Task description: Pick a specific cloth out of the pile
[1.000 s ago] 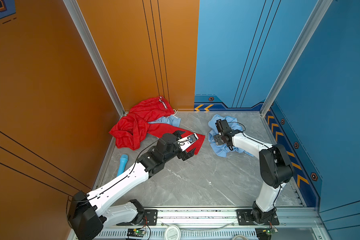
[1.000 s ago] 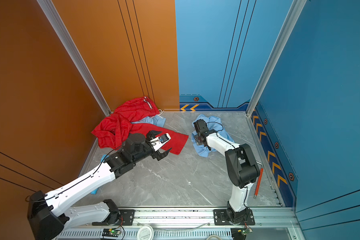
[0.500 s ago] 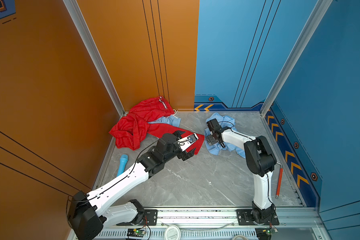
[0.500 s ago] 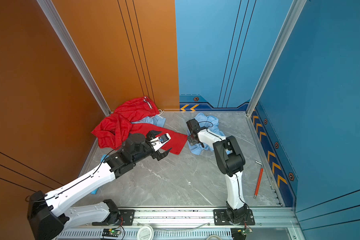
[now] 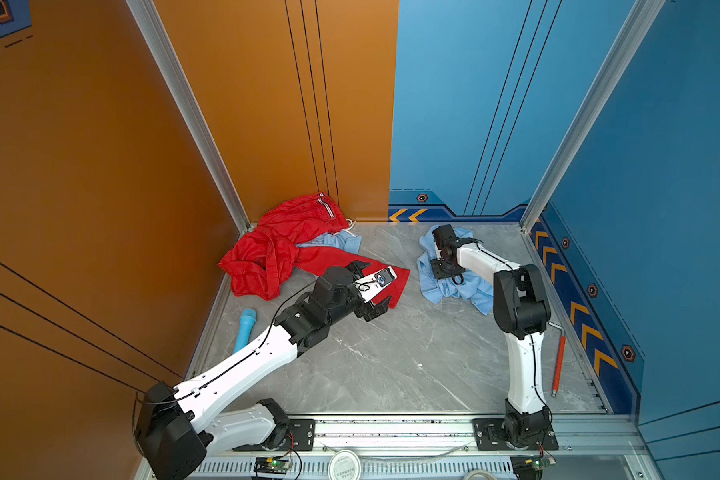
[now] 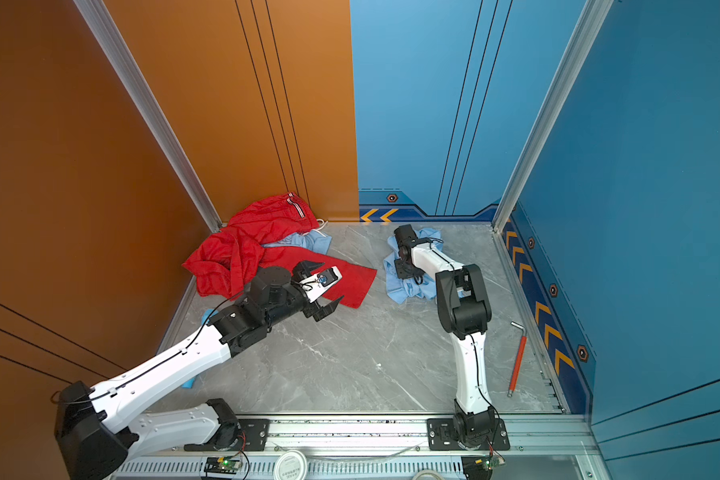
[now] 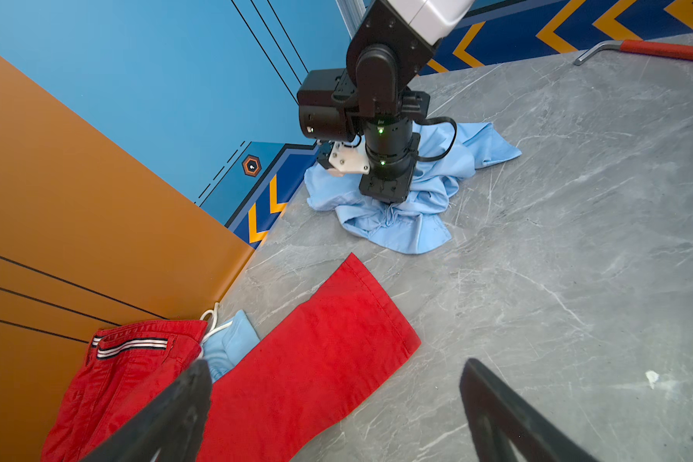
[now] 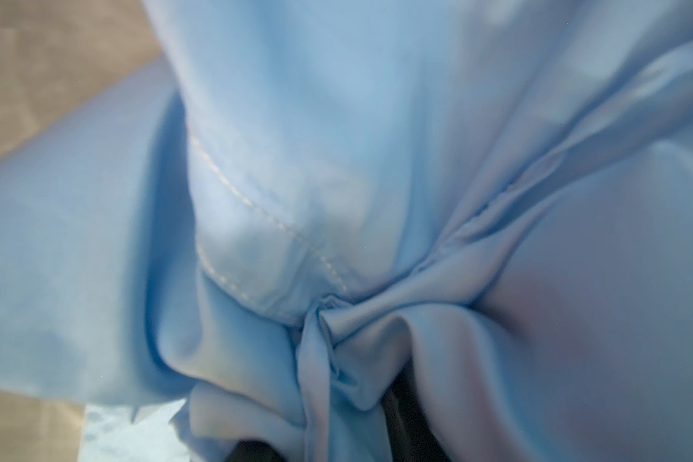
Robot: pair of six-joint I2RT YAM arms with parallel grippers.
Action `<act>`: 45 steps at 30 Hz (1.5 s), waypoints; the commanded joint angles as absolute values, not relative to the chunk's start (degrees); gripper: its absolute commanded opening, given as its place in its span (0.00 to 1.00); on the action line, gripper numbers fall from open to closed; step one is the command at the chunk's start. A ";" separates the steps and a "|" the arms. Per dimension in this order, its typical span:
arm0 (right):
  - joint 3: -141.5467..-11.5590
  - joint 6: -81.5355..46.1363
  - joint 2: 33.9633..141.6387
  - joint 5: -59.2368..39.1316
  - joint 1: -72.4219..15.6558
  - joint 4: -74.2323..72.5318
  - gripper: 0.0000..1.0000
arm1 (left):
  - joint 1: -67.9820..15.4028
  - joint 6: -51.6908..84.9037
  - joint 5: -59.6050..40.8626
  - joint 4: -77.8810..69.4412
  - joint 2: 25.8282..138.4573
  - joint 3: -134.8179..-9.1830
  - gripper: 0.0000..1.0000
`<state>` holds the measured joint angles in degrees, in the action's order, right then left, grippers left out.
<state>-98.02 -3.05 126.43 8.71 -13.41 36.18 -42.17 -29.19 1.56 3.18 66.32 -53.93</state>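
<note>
1. The cloth [image 5: 460, 291] lies crumpled on the worktop [image 5: 391, 365] toward the rear right, near the blue back wall. It is only narrowly apart from the red trouser leg of the pile [image 5: 275, 249] in the rear left corner. In both top views your right arm covers its middle.
2. Your right gripper [image 7: 389, 202] stands nose-down on the cloth. Its fingers [image 8: 401, 404] are buried in fabric and show only as dark slivers in the right wrist view. There the folds draw into one tight pinch at them, so they are closed on a fold of the cloth.
3. Pale blue fills the rest of that view, mostly blurred; a white stitched seam [image 8: 257, 216] is the sharpest detail.
4. Your left gripper [image 7: 335, 366] hovers above the end of the red trouser leg [image 7: 317, 360]. Its fingers [image 7: 177, 408] are spread wide with nothing between them, and the frame edge cuts off their bases.
5. In the pile, pale blue fabric [image 5: 333, 241] peeks out between the red folds; how far it runs underneath is hidden. A striped band [image 7: 133, 346] and a white cord [image 7: 213, 320] show beside it.
6. A blue cylinder [image 5: 245, 328] lies by the left wall, its near end behind your left arm.
7. A red-handled hex key [image 5: 558, 361] lies by the right wall; the left wrist view cuts off its handle.
8. A round white disc [image 5: 344, 465] at the front rail carries print too small to read, and the lower edge crops it.
</note>
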 commanded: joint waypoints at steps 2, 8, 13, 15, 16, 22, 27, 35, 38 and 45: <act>-100.05 -5.41 128.39 8.95 -7.25 40.93 0.00 | -42.98 -30.32 2.99 2.67 65.48 -53.29 0.98; -101.42 -3.95 124.69 7.33 -2.49 40.95 0.00 | -42.98 -30.28 2.93 2.69 65.52 -53.36 0.98; -104.69 -3.15 126.23 7.50 -1.16 41.58 0.00 | -42.97 -30.06 3.01 2.68 65.66 -53.44 0.98; -106.12 -3.19 128.14 6.45 -0.88 43.07 0.00 | -42.98 -30.05 3.33 2.68 65.57 -53.44 0.98; -106.14 -3.45 128.72 6.12 -0.92 43.41 0.00 | -43.00 -30.05 3.57 2.65 65.52 -53.44 0.98; -101.48 -4.63 127.54 6.08 -1.54 42.10 0.31 | -42.92 -30.06 4.25 2.58 65.75 -53.44 0.98; -98.66 -5.77 123.08 8.48 -2.10 40.61 0.67 | -42.67 -29.28 4.23 2.63 65.27 -53.74 0.98; -97.33 -6.76 114.13 8.60 -3.66 41.48 0.90 | -42.45 -29.17 4.74 2.61 64.56 -53.79 0.98; -96.77 -7.28 111.05 7.52 -3.87 41.66 0.91 | -42.43 -29.18 4.74 2.56 64.35 -53.71 0.98; -93.56 -8.14 104.36 -1.14 -3.34 38.97 1.00 | -41.59 -26.69 8.57 1.72 64.31 -54.16 0.98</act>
